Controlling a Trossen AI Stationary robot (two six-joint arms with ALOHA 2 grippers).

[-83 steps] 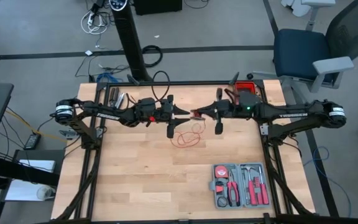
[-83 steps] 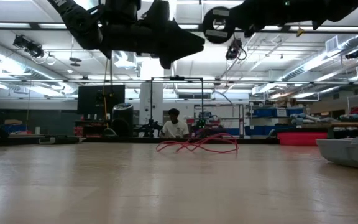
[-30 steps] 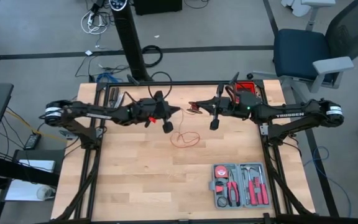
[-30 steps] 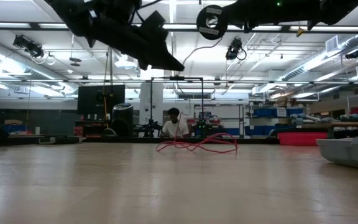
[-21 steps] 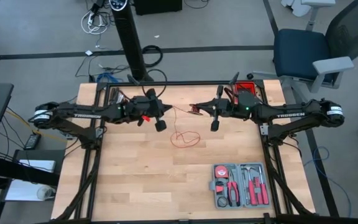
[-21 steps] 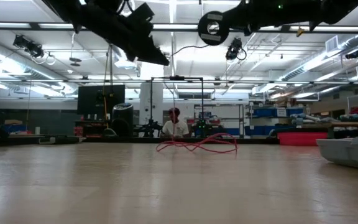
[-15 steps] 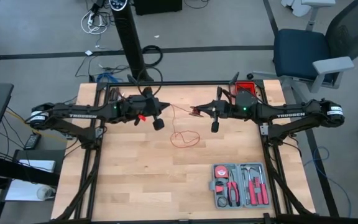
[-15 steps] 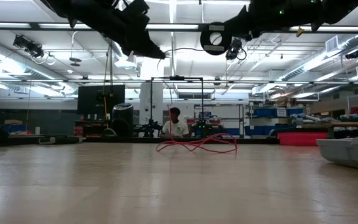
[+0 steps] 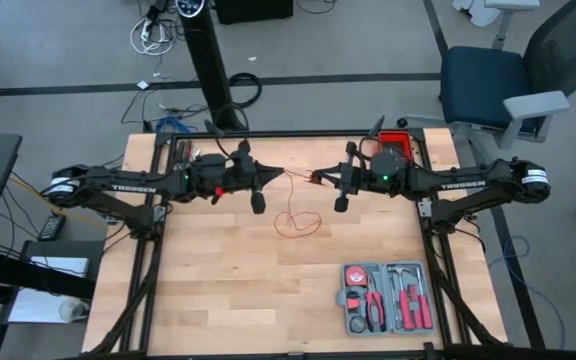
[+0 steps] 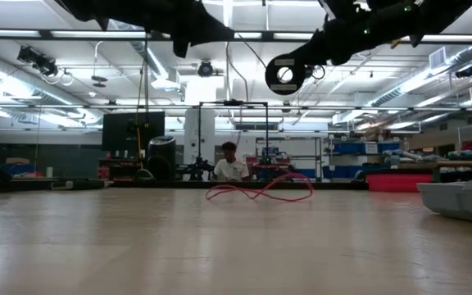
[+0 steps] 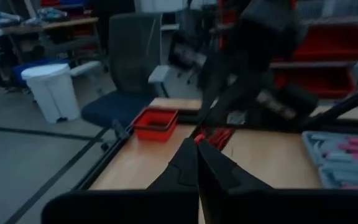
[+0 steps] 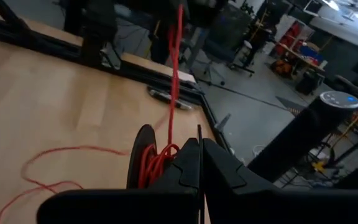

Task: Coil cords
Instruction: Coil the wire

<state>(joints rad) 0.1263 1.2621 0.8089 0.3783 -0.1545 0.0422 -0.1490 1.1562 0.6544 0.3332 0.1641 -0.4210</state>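
Observation:
The thin red cord's loose part (image 9: 299, 222) lies in a loop on the wooden table, mid-table; it also shows in the low view (image 10: 260, 192). Both grippers hover above it near the far side, tips facing each other, a short gap apart. My left gripper (image 9: 282, 174) is shut on a strand of the cord. My right gripper (image 9: 314, 180) is shut, with a small bundle of red cord turns (image 12: 156, 160) at its fingers. One strand (image 12: 176, 56) runs taut from that bundle toward the left gripper. My left gripper pinches one strand of the cord (image 11: 197, 140) at its fingertips, coming level from the table's left. The strand is lifted clear of the table. My right gripper carries several turns of the cord (image 12: 160, 155) bunched at its shut fingers, coming nearly level from the table's right. Whether the turns lie around the fingers or between them, I cannot tell. The loose rest (image 12: 42, 168) trails slack to the table.
A grey tool case (image 9: 385, 298) with red-handled tools lies open at the near right. A red bin (image 9: 396, 139) sits at the far right corner. A black frame rail (image 9: 268, 134) borders the far edge. A person (image 10: 230, 163) sits in the room beyond.
My left gripper has risen, drawn back toward the table's left, then come back toward the right gripper. My right gripper has rolled at the wrist and sunk a little. The loose cord on the table has been pulled, one loop lifting higher.

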